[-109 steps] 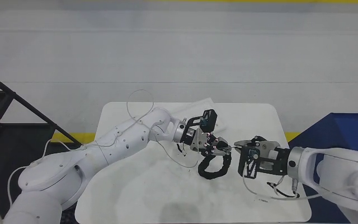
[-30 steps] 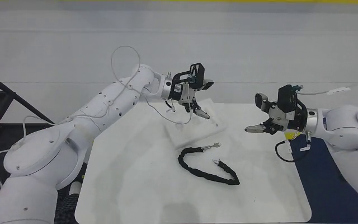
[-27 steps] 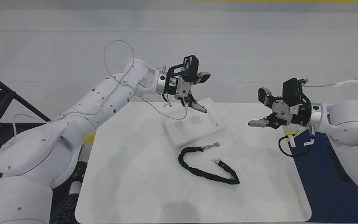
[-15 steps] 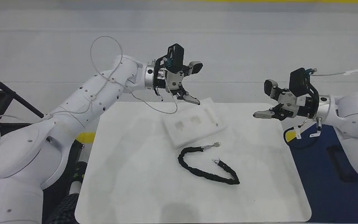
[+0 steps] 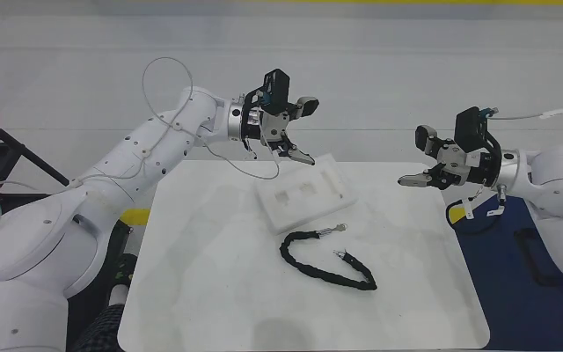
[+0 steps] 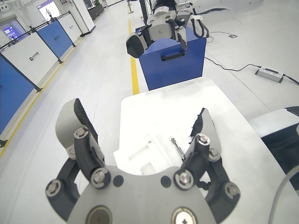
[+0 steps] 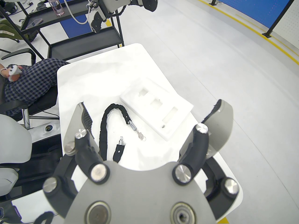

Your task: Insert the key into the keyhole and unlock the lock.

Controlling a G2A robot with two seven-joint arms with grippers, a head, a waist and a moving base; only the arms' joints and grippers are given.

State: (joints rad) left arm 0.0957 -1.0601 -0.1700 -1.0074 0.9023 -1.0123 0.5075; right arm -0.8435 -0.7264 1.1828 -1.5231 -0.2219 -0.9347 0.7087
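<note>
White table (image 5: 220, 290) sits on a pale gray floor with a yellow line (image 6: 133, 71) painted on it. On the table lies a white foam block (image 5: 305, 192) with three little square holes cut in it.

Just beside the foam block, on the side nearer the robot, lies the black cable lock (image 5: 321, 264). It is bent in a loose curve, and its two ends are apart from each other. One end has a shiny metal piece (image 7: 132, 125) that points at the foam block and lies very near it. The small key (image 7: 141, 136) sticks out of that metal piece. The other end (image 7: 120, 142) of the lock lies a bit farther from the foam block, and nothing is joined to it.

The left gripper (image 5: 303, 132) hangs in the air above the far edge of the foam block. Its two fingers are spread wide and hold nothing.

The right gripper (image 5: 418, 158) is up in the air, well away from the foam block, near the side edge of the table. Its fingers are spread wide too, with nothing between them.

A blue box (image 6: 172, 64) stands on the floor past that side of the table, well away from the foam block. Black shelves (image 7: 81, 38) stand on the floor at the other side.
</note>
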